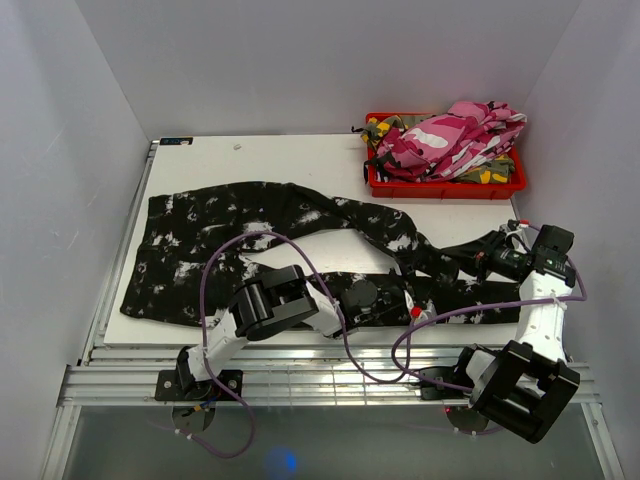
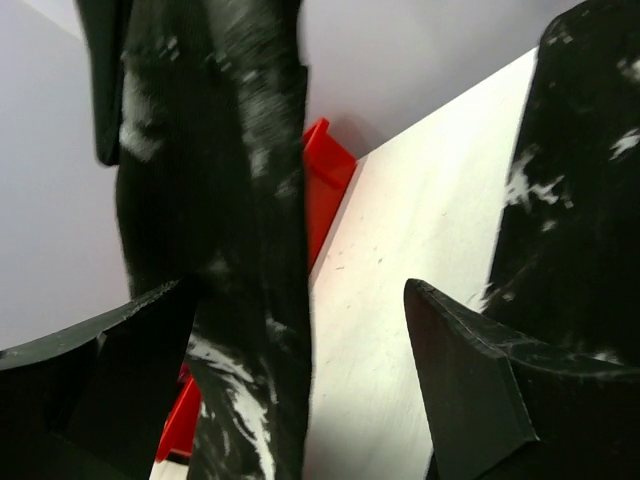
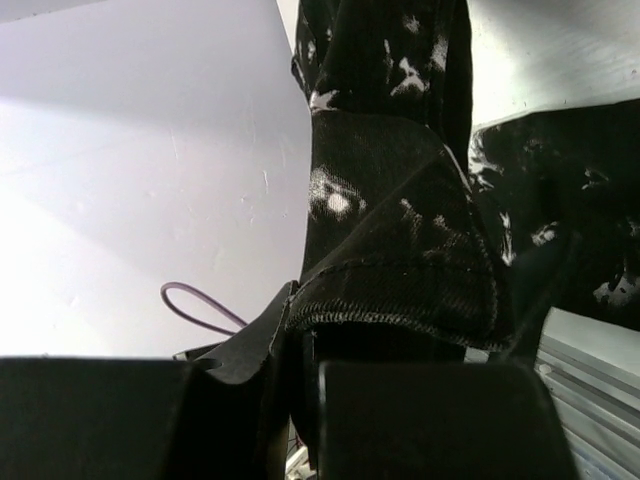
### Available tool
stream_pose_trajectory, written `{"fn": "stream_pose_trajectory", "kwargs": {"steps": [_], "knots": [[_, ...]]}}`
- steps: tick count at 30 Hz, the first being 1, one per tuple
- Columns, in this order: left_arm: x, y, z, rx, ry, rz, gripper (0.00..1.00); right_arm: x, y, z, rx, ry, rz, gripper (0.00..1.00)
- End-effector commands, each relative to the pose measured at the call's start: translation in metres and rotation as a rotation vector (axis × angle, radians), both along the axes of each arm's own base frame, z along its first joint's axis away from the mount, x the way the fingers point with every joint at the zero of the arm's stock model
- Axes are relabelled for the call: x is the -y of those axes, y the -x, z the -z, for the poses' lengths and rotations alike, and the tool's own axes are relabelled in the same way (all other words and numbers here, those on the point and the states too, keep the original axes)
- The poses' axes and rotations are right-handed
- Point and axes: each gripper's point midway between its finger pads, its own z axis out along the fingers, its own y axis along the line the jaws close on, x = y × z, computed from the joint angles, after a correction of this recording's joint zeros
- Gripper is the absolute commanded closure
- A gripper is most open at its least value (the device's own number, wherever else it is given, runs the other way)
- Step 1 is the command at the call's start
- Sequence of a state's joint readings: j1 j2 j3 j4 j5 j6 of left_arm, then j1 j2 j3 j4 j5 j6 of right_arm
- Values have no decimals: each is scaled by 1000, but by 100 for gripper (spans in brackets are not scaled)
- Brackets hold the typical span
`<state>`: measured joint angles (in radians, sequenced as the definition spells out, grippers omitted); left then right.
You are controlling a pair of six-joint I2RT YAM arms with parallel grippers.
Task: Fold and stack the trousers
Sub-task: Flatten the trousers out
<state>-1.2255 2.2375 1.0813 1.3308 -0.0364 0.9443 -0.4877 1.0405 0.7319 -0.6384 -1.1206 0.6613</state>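
The red bin point(image 1: 445, 189) at the far right corner of the white surface point(image 1: 280, 160) is holding the pink-white camouflage trousers point(image 1: 455, 135), bunched over the green-yellow camouflage trousers point(image 1: 384, 127). The black trousers point(image 1: 200, 250) are lying spread across the surface, waist at the left. The right tool point(image 1: 462, 258) is pinching their hemmed edge. The left tool point(image 2: 298, 290) is moving with its fingers wide apart, cloth hanging just beside one finger.

Even bright overhead light, soft shadows, wrist views blurred close-up
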Motion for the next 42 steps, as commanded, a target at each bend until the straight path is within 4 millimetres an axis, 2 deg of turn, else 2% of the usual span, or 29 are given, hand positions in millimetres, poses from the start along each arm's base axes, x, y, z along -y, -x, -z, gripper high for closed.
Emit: {"fn": "stream_pose_trajectory", "kwargs": {"steps": [1, 5, 8, 12, 13, 14, 15, 16, 17, 18, 19, 20, 21, 22, 23, 24, 26, 27, 28, 30, 32, 33, 34, 35, 36, 38, 39, 41, 42], "knots": [[-21, -15, -51, 63, 156, -58, 6, -7, 9, -13, 22, -17, -51, 92], [-29, -18, -57, 80, 165, -74, 11, -6, 9, -10, 13, -2, -44, 92], [-30, -14, -65, 105, 178, -60, 22, -4, 7, -6, 12, 9, -40, 92], [-31, -6, -78, 121, 188, -20, 50, 2, -1, -4, 39, 62, -36, 92], [-31, -5, -78, 120, 177, -16, 67, 5, -5, -7, 66, 91, -39, 92], [-30, 1, -85, 133, 176, 16, 75, 7, -8, -7, 71, 107, -38, 92], [-31, 2, -83, 126, 159, 19, 87, 10, -11, -6, 68, 116, -37, 91], [-30, 2, -79, 96, 148, 24, 98, 12, -16, -7, 95, 133, -39, 78], [-33, 0, -86, 82, 153, 19, 100, 15, -21, -13, 126, 146, -41, 67], [-34, -1, -83, 59, 136, 26, 100, 19, -26, -14, 141, 152, -44, 56], [-34, -3, -74, 2, 109, 38, 100, 21, -31, -19, 177, 169, -54, 34], [-35, -3, -73, -19, 100, 42, 100, 28, -39, -33, 265, 229, -73, 26], [-40, -5, -75, -37, 97, 43, 100, 33, -46, -36, 291, 243, -85, 19], [-40, -7, -67, -70, 64, 45, 100, 36, -49, -41, 313, 262, -96, 7], [-41, -8, -62, -115, 53, 59, 100, 43, -53, -44, 391, 334, -129, 2], [-42, -8, -65, -139, 48, 70, 100, 50, -64, -60, 463, 386, -155, 3], [-41, -12, -50, -253, 0, 91, 100, 52, -60, -67, 501, 440, -221, 8], [-40, -14, -49, -294, -10, 99, 100, 62, -69, -75, 627, 561, -287, 9], [-40, -18, -45, -348, -47, 106, 100, 65, -68, -77, 669, 614, -327, 10], [-41, -22, -39, -437, -76, 128, 100, 71, -60, -75, 748, 735, -436, 10], [-42, -15, -34, -487, -130, 186, 100, 81, -56, -72, 787, 837, -467, 10], [-43, -13, -33, -508, -144, 204, 100, 84, -50, -76, 833, 920, -488, 10], [-47, -14, -28, -543, -168, 206, 100, 87, -48, -70, 910, 1004, -544, 10], [-45, -11, -34, -565, -176, 243, 100, 87, -43, -69, 946, 1057, -574, 10], [-48, -16, -35, -596, -184, 247, 100, 86, -35, -72, 989, 1127, -602, 10], [-52, -12, -24, -729, -224, 278, 100, 85, -26, -61, 1059, 1203, -673, 10], [-51, -22, -34, -750, -207, 275, 100, 81, -17, -63, 1098, 1252, -690, 10], [-53, -23, -18, -843, -264, 263, 100, 75, -6, -51, 1130, 1280, -733, 10], [-51, -26, -22, -868, -285, 257, 100, 73, -3, -48, 1130, 1278, -740, 10]]}}
